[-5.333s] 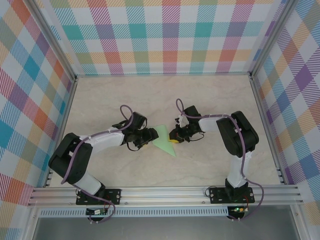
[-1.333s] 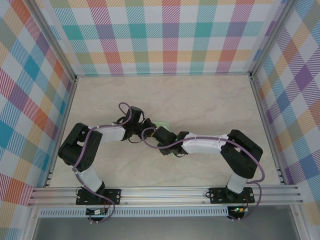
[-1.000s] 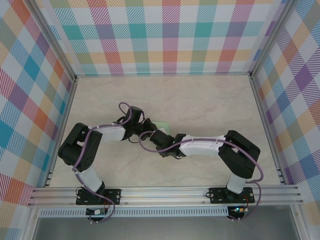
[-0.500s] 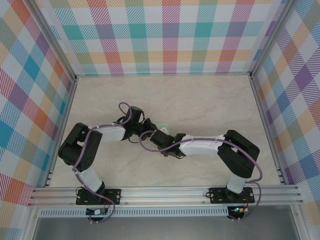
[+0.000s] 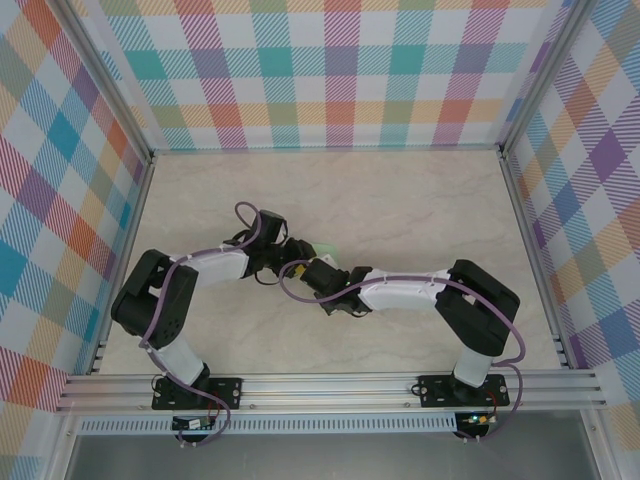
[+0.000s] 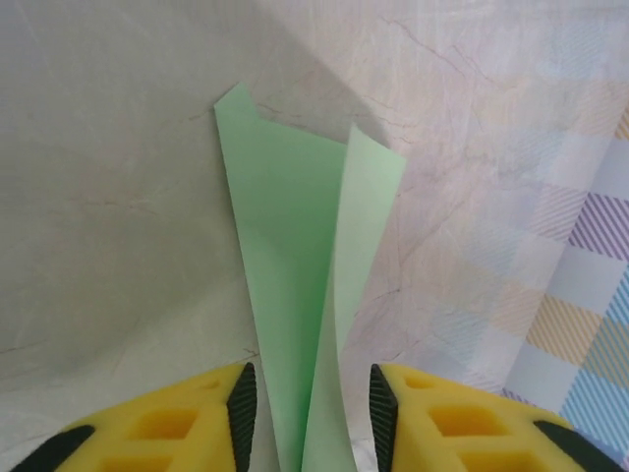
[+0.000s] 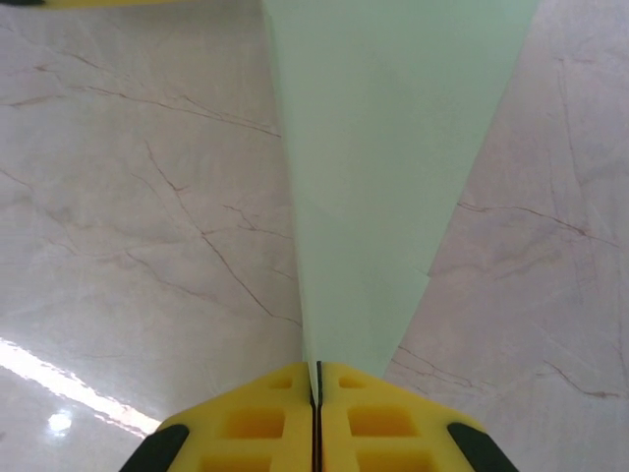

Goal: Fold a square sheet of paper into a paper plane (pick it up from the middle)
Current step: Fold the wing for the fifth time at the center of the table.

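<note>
1. Pinching hard together, the right fingers [image 7: 246, 421] of yellow foam are clenched on the narrow end of the pale mint-green folded paper plane [image 7: 393, 147], right on its centre crease.
2. The left fingers [image 6: 167, 425] stand apart and released. The plane's two flaps rise between them with a gap on each side.
3. The plane sits between the two wrists near the middle of the beige marbled table [image 7: 128, 197]. From above the arms cover most of it, so I cannot tell whether it rests on the table or hangs just over it.
4. The step in hand looks like a regrasp before the next crease. The right pinch should hold firm, and the left fingers should close squarely over both flaps, not just one. Any move should be slow, because thin paper buckles.
</note>
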Tool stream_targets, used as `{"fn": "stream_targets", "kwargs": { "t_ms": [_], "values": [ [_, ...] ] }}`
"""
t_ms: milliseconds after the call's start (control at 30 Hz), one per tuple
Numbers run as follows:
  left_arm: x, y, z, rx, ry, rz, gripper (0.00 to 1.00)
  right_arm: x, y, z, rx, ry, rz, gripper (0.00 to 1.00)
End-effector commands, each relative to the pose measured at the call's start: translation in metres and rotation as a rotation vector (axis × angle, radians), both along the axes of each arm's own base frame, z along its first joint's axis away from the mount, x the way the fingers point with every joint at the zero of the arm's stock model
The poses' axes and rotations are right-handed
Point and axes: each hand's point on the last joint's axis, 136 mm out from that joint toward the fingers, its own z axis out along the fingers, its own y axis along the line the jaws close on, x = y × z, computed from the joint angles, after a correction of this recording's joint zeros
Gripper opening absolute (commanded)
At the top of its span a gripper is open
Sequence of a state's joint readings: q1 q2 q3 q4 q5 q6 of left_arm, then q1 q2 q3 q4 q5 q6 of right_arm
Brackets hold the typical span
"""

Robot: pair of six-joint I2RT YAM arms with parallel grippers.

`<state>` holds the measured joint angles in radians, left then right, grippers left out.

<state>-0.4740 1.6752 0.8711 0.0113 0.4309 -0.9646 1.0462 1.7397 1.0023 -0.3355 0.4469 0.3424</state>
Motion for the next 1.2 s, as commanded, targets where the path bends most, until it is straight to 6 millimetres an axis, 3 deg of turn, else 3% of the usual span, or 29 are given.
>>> {"fn": "stream_targets", "kwargs": {
  "t_ms": [0,233,433,867,1033,1167],
  "values": [
    [0.006,0.019,0.018,0.081,-0.031,0.029,0.49,-0.001,0.006,0.009,0.062,0.004,0.02,0.09],
    [0.001,0.023,0.007,0.12,0.017,0.031,0.58,0.001,0.014,0.001,0.07,0.028,0.003,0.11],
    [0.0,0.022,-0.004,0.138,0.054,0.017,0.58,-0.004,0.019,-0.005,0.111,0.057,0.012,0.12],
    [0.005,0.011,-0.008,0.121,0.069,-0.042,0.55,-0.007,0.014,-0.013,0.065,0.067,0.039,0.15],
    [0.003,0.011,-0.01,0.121,0.08,-0.04,0.43,-0.007,0.012,-0.012,0.061,0.058,0.038,0.16],
    [0.003,0.012,-0.011,0.129,0.092,-0.038,0.23,-0.008,0.013,-0.009,0.071,0.06,0.042,0.18]
  ]
}}
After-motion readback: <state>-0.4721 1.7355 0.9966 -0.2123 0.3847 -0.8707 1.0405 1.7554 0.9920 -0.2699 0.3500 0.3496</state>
